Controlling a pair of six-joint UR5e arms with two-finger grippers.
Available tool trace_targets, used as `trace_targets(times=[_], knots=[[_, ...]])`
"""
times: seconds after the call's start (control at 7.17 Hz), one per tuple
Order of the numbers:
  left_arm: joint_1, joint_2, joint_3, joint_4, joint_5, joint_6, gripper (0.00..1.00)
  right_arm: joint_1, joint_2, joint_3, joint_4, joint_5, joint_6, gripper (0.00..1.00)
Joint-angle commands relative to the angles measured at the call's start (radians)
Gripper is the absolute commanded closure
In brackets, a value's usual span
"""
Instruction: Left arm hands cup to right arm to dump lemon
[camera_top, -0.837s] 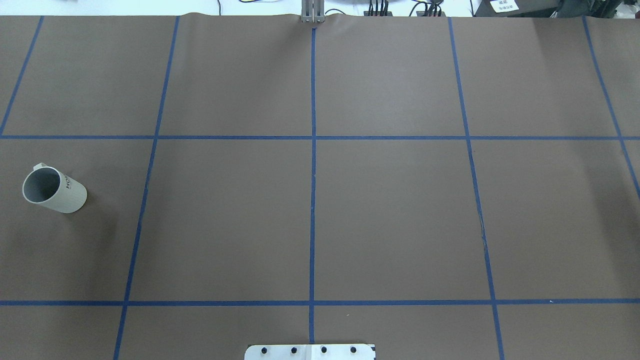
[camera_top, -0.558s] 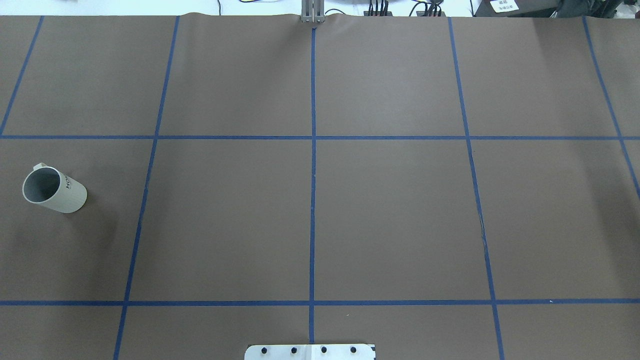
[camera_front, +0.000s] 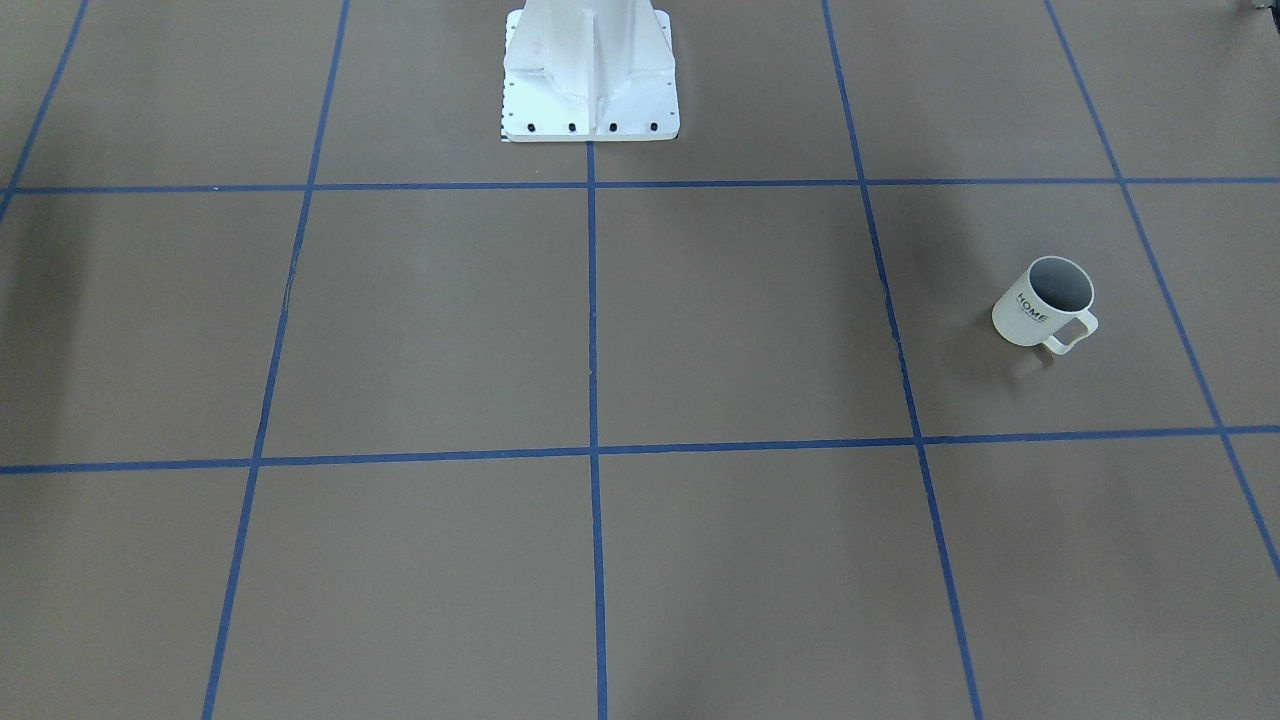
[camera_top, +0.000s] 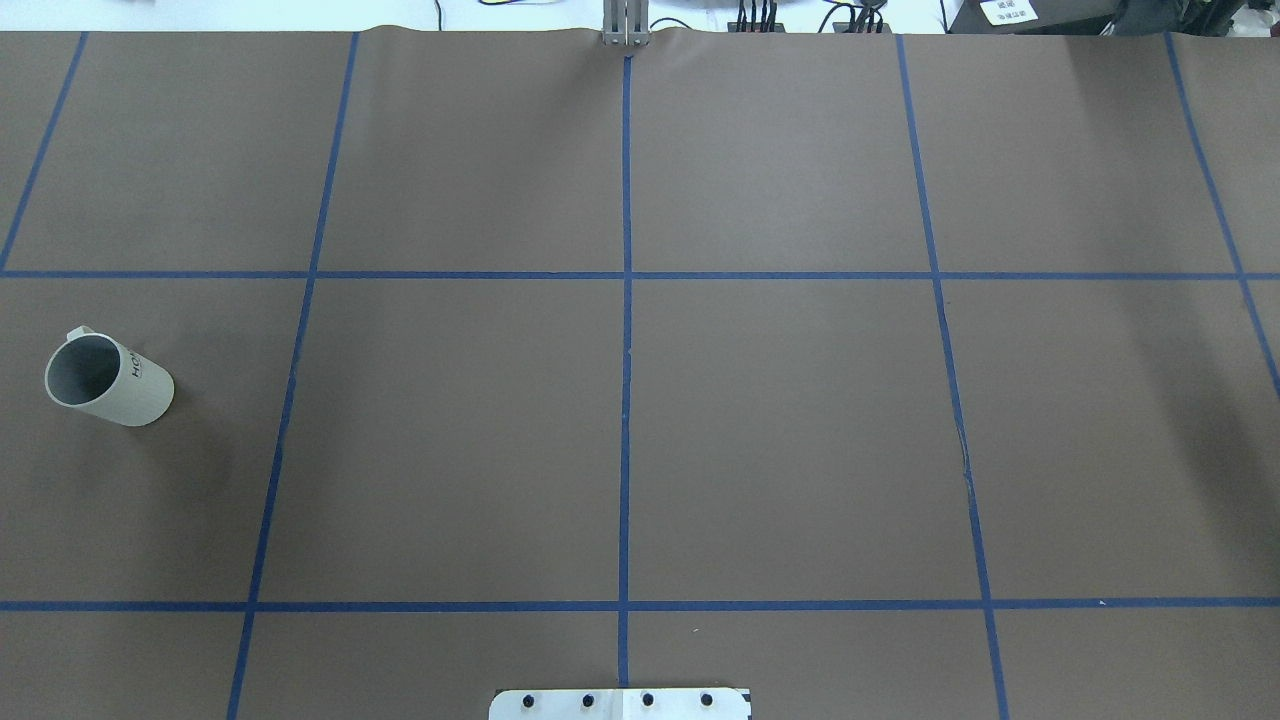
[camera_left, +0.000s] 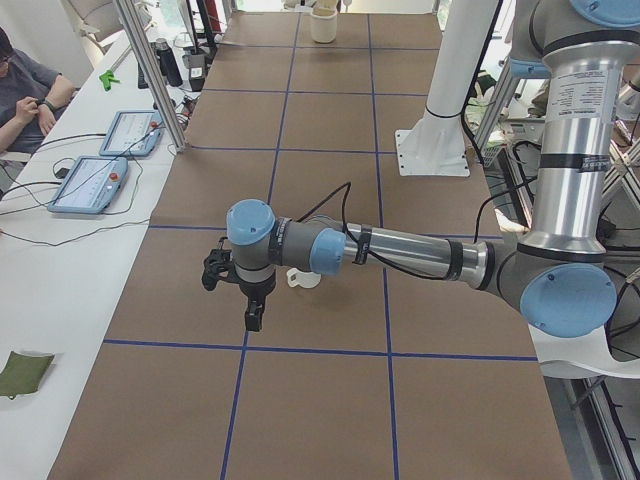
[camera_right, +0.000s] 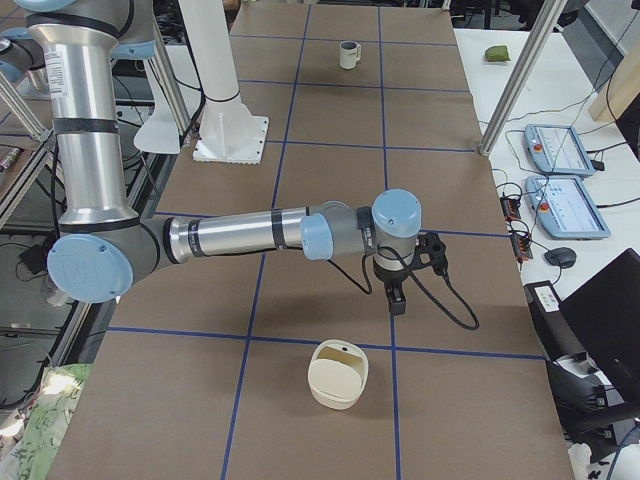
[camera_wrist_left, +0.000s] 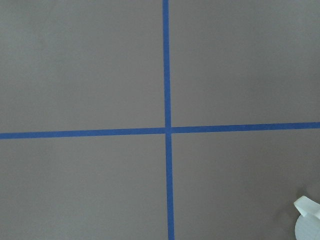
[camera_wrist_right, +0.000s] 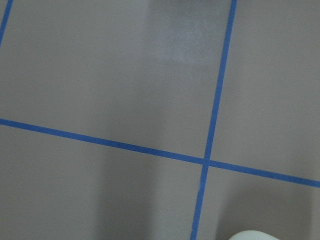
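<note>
The white "HOME" cup stands upright on the brown table's right part in the front view. Its grey inside shows no lemon; the lemon is not in view. In the exterior left view the left gripper hangs pointing down just on the near side of the cup; I cannot tell whether it is open. A white edge of the cup shows in the left wrist view's corner. In the exterior right view the right gripper points down at the table's other end; I cannot tell whether it is open.
A cream tub stands near the right gripper; its rim shows in the right wrist view. The white robot pedestal stands at the table's robot side. Metal posts, tablets and a seated person line the operators' side.
</note>
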Motion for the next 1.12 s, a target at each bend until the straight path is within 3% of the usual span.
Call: trace_targets(times=[0.0,0.14,0.42,0.56,0.98], knots=[[0.054,-0.026,-0.017,-0.121,-0.026,-0.146,0.00,-0.062,0.018,0.062,0.006,0.015,0.006,0.00],[0.141,-0.026,-0.021,-0.118,-0.077,-0.193,0.00,-0.091,0.009,0.056,0.006,0.011,0.006,0.00],[0.280,-0.009,-0.060,-0.210,-0.001,-0.563,0.00,-0.122,-0.015,0.022,0.178,0.006,0.012,0.00],[0.314,0.030,-0.080,-0.212,0.039,-0.586,0.00,-0.128,-0.015,0.010,0.200,0.006,0.082,0.00],[0.367,0.093,-0.075,-0.210,0.041,-0.576,0.00,-0.142,-0.005,0.019,0.204,0.014,0.119,0.00]])
